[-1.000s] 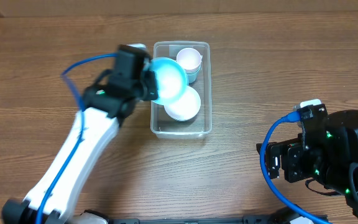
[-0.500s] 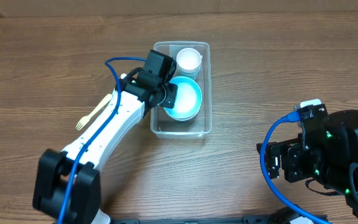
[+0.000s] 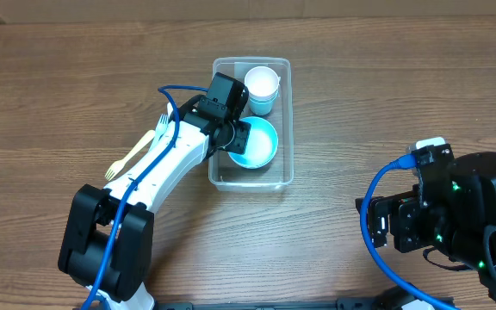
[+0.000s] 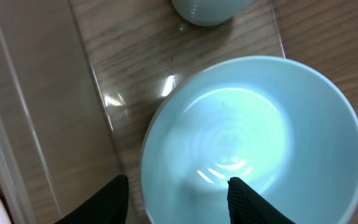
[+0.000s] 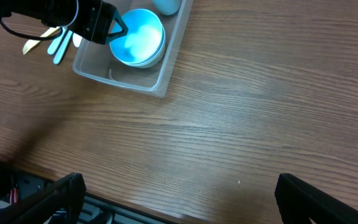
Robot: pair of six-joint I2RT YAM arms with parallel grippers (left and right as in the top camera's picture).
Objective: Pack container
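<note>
The clear container (image 3: 286,164) sits mid-counter (image 3: 386,103), holding a blue bowl (image 3: 257,145) and a white cup (image 3: 262,84). The left fingers (image 4: 244,202) stand apart astride the bowl's rim. The right fingers (image 5: 61,196) are spread and empty. The tub looks light, stiff and slick-walled, and is best taken by its rim.

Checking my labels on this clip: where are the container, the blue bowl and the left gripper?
container (image 3: 290,129), overhead view, long rim on the picture's right side.
blue bowl (image 3: 263,142), overhead view, inside bottom.
left gripper (image 4: 178,186), left wrist view, midway between its fingertips.
</note>
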